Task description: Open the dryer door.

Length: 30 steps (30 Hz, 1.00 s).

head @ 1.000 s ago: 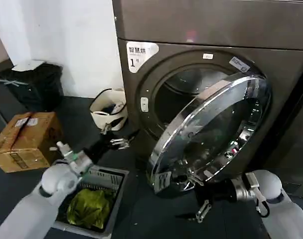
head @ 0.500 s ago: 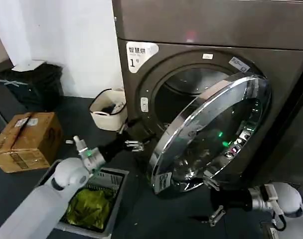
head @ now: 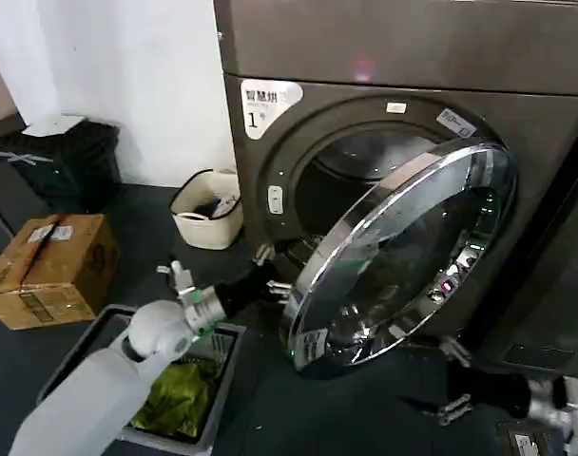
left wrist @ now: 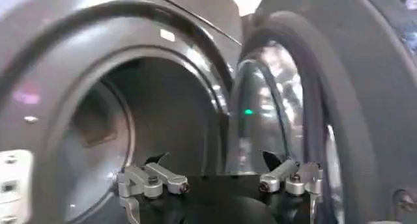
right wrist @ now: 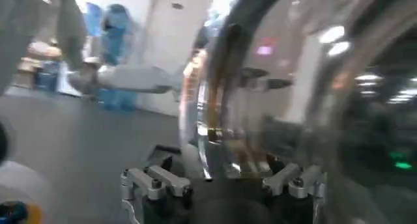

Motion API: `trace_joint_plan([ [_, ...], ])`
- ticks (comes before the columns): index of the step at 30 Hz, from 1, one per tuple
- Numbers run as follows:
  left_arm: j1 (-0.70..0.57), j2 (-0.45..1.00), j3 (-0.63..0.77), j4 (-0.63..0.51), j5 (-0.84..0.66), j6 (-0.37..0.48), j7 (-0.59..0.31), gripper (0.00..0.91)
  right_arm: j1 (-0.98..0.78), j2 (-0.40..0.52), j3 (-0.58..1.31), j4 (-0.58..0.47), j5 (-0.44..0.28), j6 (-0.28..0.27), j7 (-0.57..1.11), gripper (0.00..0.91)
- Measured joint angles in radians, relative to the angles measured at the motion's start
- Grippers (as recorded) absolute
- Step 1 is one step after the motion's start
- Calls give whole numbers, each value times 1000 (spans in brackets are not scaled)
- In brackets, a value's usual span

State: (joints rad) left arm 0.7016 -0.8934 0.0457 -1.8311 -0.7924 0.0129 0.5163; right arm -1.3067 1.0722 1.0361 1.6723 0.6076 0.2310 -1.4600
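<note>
The dryer door [head: 403, 256] stands partly swung out from the dryer [head: 365, 114]. The left gripper [head: 270, 275], fingers spread, reaches behind its edge; next comes pushing it wider. The right gripper [head: 455, 385], fingers spread, moves away to the right below it.

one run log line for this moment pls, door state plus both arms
dryer door: partly open | left gripper: jaws open, at door's free edge by drum opening | right gripper: jaws open, low beneath door

My left gripper [head: 273, 271] reaches behind the half-open dryer door [head: 403, 252]; my right gripper [head: 452, 385] hangs below it.
</note>
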Motion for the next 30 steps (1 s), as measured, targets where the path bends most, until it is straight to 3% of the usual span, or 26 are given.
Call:
trace_joint_plan([
  [16,-59,-11,126,-34,-15,-2,13,907,-81,32,386,-2,58,-8,67,907],
  [26,-108,-30,217,-28,-17,-9,9,907,-105,18,585,-32,60,3,333,907],
  [30,-136,-42,259,-15,-18,-15,6,907,-115,6,652,-32,19,-34,475,907],
])
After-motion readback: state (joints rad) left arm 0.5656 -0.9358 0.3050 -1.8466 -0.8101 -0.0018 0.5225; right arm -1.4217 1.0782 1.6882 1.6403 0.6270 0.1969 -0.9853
